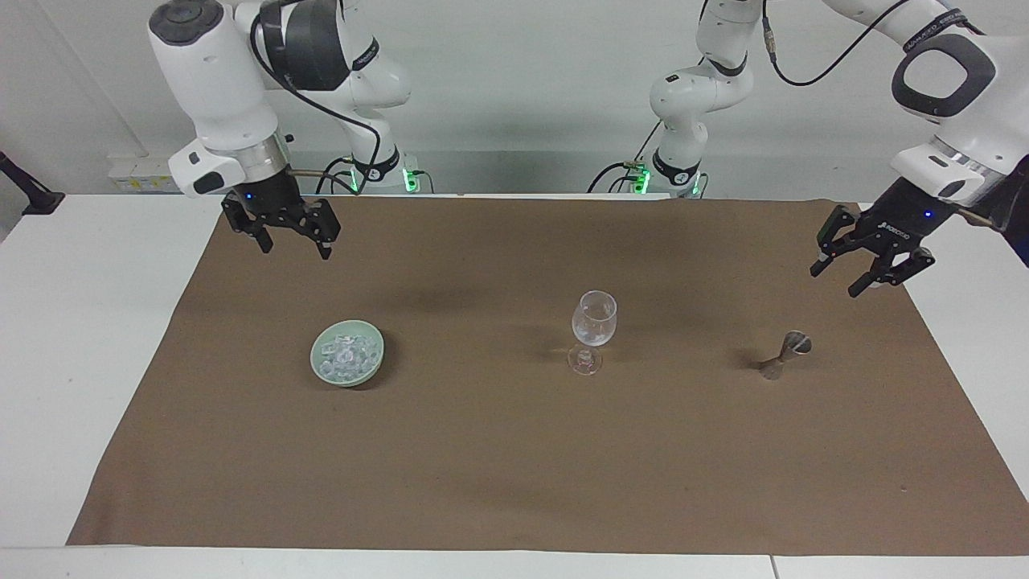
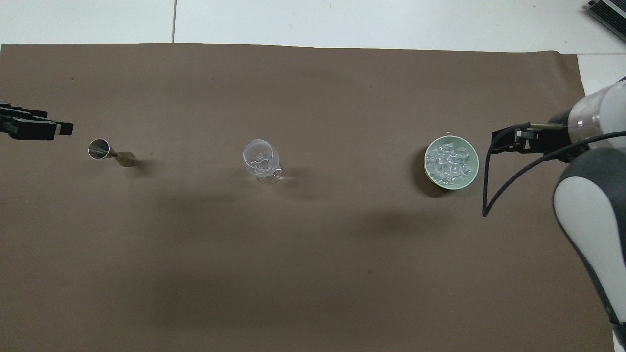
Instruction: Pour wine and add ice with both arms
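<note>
The ice (image 1: 347, 352) (image 2: 450, 161) is heaped in a pale green bowl (image 1: 317, 363) (image 2: 428, 172) on the brown cloth toward the right arm's end. A clear stemmed wine glass (image 1: 594, 319) (image 2: 261, 158) stands mid-cloth. A small metal jigger (image 1: 784, 355) (image 2: 110, 153) stands toward the left arm's end. No wine shows. My right gripper (image 1: 294, 245) hangs open over the cloth, between its arm's base and the bowl. My left gripper (image 1: 836, 280) (image 2: 54, 129) is open in the air over the cloth's edge beside the jigger, holding nothing.
The brown cloth (image 1: 514, 466) covers most of the white table (image 1: 96, 322). A black cable (image 2: 494, 190) loops down from the right arm's wrist beside the bowl. A dark device corner (image 2: 609, 12) lies at the table's farthest corner.
</note>
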Motion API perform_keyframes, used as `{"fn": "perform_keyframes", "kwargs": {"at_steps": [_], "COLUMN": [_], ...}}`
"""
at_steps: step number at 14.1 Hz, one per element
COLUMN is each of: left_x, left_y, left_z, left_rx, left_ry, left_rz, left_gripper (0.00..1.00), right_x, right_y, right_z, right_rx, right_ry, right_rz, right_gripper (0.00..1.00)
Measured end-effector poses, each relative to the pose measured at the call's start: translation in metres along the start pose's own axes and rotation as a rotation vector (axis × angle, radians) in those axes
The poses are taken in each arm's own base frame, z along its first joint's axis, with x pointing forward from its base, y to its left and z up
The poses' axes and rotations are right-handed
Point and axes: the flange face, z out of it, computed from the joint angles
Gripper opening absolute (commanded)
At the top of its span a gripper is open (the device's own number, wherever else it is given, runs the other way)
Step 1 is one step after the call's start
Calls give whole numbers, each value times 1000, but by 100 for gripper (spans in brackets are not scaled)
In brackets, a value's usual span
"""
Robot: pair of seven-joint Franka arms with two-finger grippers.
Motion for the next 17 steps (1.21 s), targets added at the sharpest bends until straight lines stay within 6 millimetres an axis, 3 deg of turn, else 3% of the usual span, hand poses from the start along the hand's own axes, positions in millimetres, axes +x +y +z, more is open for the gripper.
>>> {"fn": "perform_keyframes", "kwargs": {"at_steps": [1, 5, 10, 15, 17], "left_x": [-1, -15, -18, -19, -19], "left_y": [7, 22, 34, 33, 32], "left_z": [-3, -17, -19, -19, -19], "left_rx": [24, 164, 200, 207, 207], "left_ry": [-18, -137, -172, -180, -181], "left_rz": [-74, -155, -213, -222, -222], "left_gripper": [99, 100, 100, 100, 100], "right_x": [1, 3, 22, 28, 28], "right_y": [-6, -30, -28, -24, -25], "right_z": [18, 97, 174, 223, 224], "right_rx": [1, 8, 11, -40, -55], "right_ry": [-1, 25, 37, 28, 33], "right_rz": [-14, -68, -97, -136, -154], "right_gripper": [100, 100, 99, 82, 60]}}
